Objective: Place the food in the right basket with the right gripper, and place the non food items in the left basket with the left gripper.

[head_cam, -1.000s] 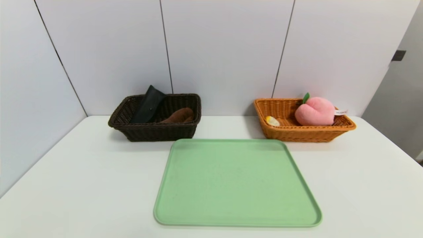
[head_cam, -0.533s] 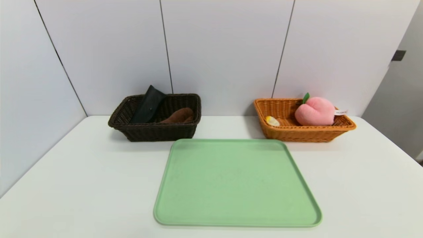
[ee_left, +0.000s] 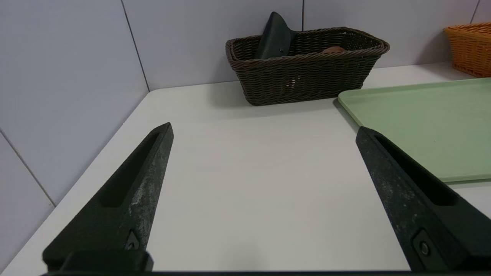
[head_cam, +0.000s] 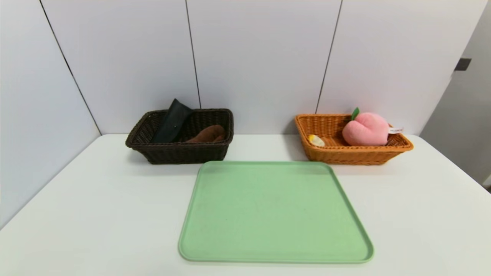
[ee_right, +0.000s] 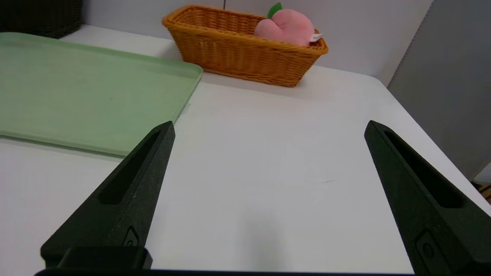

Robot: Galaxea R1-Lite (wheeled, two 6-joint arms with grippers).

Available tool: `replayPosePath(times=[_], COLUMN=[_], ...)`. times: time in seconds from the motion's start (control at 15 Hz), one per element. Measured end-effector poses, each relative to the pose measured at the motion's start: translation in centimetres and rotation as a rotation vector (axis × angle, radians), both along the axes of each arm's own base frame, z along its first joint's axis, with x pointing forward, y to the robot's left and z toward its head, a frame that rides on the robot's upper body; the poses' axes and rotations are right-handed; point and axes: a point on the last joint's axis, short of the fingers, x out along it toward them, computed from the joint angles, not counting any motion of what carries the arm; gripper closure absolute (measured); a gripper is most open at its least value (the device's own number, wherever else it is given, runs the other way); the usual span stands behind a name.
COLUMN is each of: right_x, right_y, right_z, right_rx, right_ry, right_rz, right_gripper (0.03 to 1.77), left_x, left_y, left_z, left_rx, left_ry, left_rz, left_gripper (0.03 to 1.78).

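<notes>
Head view: the black pouch (head_cam: 171,122) and brown cloth bundle (head_cam: 209,134) lie in the dark brown basket (head_cam: 184,153); the pink plush peach (head_cam: 366,129) and orange-and-white piece (head_cam: 316,140) lie in the orange-tan basket (head_cam: 349,156). The green tray (head_cam: 274,211) is bare; sorting appears complete, though no marker pen is discernible. Left wrist view: left pincer (ee_left: 264,130), wide open, parked over the counter (ee_left: 261,184). Right wrist view: right pincer (ee_right: 270,122), likewise open, empty and still moving.
</notes>
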Motion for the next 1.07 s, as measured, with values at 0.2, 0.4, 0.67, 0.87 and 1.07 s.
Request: replayPosePath(times=[0.2, 0.4, 0.67, 0.87, 1.07], right_x=[0.0, 0.0, 0.0, 0.0, 0.0], right_y=[0.0, 0.0, -0.1, -0.2, -0.2], right_z=[-0.7, -0.7, -0.7, -0.7, -0.7], right_rx=[0.008, 0.053, 0.125, 0.189, 0.189], right_ry=[0.068, 0.071, 0.072, 0.068, 0.068], right_rz=[-0.008, -0.015, -0.032, -0.058, -0.057], right_gripper=[0.09, 0.09, 0.09, 0.09, 0.09], left_x=[0.2, 0.3, 0.3, 0.3, 0.3], left_y=[0.0, 0.0, 0.1, 0.2, 0.2], left_z=[-0.6, -1.4, -1.5, -1.6, -1.6], left_rx=[-0.006, -0.027, -0.121, -0.265, -0.136], left_ry=[0.048, 0.126, 0.136, 0.151, 0.147], left_rz=[-0.01, -0.007, 0.004, 0.034, 0.06], left_gripper=[0.12, 0.12, 0.12, 0.12, 0.12])
